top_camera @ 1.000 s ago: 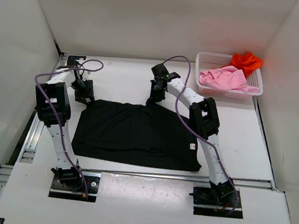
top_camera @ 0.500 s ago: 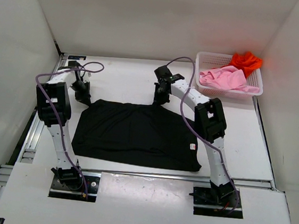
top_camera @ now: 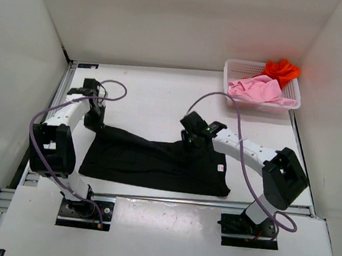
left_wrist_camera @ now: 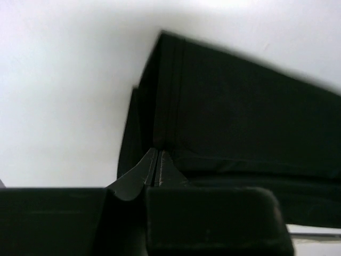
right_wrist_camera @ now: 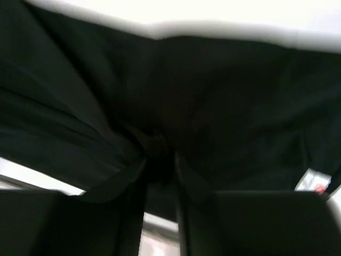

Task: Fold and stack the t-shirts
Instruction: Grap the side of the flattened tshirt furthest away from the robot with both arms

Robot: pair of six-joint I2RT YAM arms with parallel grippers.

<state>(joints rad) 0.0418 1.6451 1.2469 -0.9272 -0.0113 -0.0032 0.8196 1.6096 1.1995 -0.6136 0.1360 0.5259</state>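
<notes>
Near one basket (top_camera: 229,79), left tool (left_wrist_camera: 156,154) clamps tight on one black t-shirt (top_camera: 155,163) while right tool opens over it.

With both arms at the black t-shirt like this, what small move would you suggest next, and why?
Probably draw the left corner toward the front, level with the right. Only the left jaws pinch the far edge of the black t-shirt, and the right jaws have let it go nearer the front than the left jaws, so that edge slants and the fold may come out crooked.
</notes>
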